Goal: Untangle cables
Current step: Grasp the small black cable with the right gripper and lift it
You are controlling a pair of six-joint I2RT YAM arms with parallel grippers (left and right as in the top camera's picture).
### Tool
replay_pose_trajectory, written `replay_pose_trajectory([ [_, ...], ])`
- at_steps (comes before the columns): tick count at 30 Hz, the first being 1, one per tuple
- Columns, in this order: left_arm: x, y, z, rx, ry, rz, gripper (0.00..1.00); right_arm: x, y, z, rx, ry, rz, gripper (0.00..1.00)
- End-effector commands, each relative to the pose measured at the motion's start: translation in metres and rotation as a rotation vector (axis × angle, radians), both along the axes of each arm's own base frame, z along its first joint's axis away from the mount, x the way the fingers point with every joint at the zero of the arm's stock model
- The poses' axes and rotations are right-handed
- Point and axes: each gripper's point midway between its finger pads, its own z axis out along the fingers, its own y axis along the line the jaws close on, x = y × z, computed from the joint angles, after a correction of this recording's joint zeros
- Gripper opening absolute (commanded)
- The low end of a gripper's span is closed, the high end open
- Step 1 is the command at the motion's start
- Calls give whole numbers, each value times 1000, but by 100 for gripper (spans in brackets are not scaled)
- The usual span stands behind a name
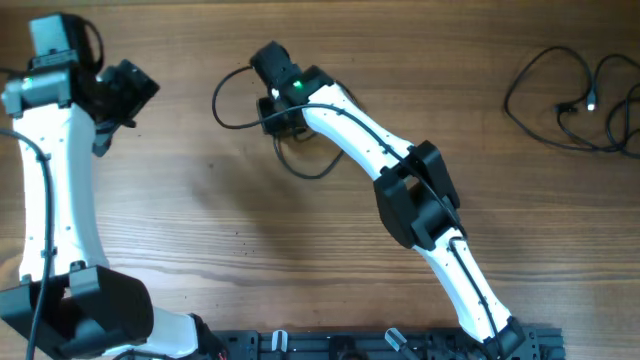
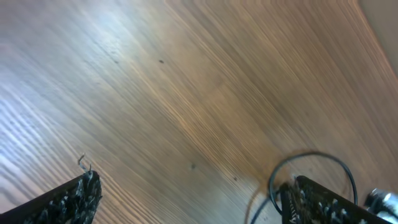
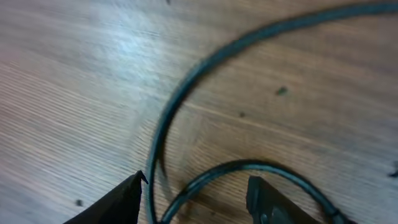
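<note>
A: Quick pass. Where's the right gripper [image 1: 272, 108]?

B: Far side of the table [image 1: 200, 230], a bit left of centre, low over a thin black cable [image 1: 216, 103]. The loop that bulges out to the left of the gripper is the arm's own lead. A loop [image 1: 310, 176] of the thin black cable lies on the near side, beside the white arm.

A: Clamped on it?

B: No. In the wrist view the right gripper [image 3: 196, 183] has its jaws apart. A small curve of cable [image 3: 242, 165] runs through the gap between the two fingers [image 3: 124, 202]. It doesn't look pinched (the view is soft, so I can't call whether it touches either finger). A bigger arc [image 3: 180, 87] of black cable sweeps past beyond the fingertips, flat on the wood.

A: Left gripper?

B: The left gripper [image 1: 125, 90] is at the far left, well apart from the cable. Jaws are spread wide and there's nothing in them. In its own wrist view the left gripper [image 2: 191, 186] hangs over bare wood. Part of a cable loop [image 2: 311, 154] shows just beyond one finger.

A: Any more cables?

B: Yes, other cables [image 1: 590, 102] at the far right of the table. They're a loose tangle of thin black loops with small plug ends (one tip looks pale). They lie flat on the wood, well apart from both grippers, and nothing touches them.

A: Are the two lots joined?

B: Not that I can see, there's open wood between them.
</note>
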Motion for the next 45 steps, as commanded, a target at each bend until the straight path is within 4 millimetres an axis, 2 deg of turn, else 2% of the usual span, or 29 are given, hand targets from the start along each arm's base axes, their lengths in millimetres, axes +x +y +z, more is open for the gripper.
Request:
replay_pose_trajectory([
  [1,-5,14,-1,5,13,30,100,-14,4,-25,-3,51,41,57],
  [8,-5,14,-1,6,12,30,100,-20,8,-35,2,77,62,54],
  [16,-5,14,-1,6,13,30,100,-46,27,-41,10,120,144,39],
  [21,-6,13,-2,4,19,29,100,-46,26,-42,-10,105,138,22],
  [23,-8,13,-3,2,27,29,100,-43,24,-39,-7,104,134,8],
  [25,-10,12,-3,0,34,29,100,-39,18,-28,-3,98,124,4],
  [28,-10,12,-4,-1,37,29,100,-27,4,16,22,55,112,4],
  [29,-10,12,-4,-1,37,29,100,-23,-4,38,31,32,109,4],
  [32,-10,12,-4,-1,37,29,100,-9,-40,114,70,-58,82,4],
  [34,-10,8,-4,-15,37,19,100,4,-73,162,103,-126,21,4],
  [35,-8,3,-4,-31,33,7,100,11,-96,189,124,-169,-21,4],
  [37,-4,-13,-4,-71,22,-35,100,23,-142,226,148,-229,-110,4],
  [38,-2,-24,-4,-74,22,-63,100,27,-183,250,152,-260,-186,4],
  [40,2,-41,-3,-73,21,-107,100,27,-234,267,153,-266,-305,4],
  [41,4,-52,-3,-72,18,-137,100,26,-268,273,142,-265,-371,4],
  [45,12,-89,-1,-67,-3,-235,100,20,-361,268,93,-221,-570,4],
])
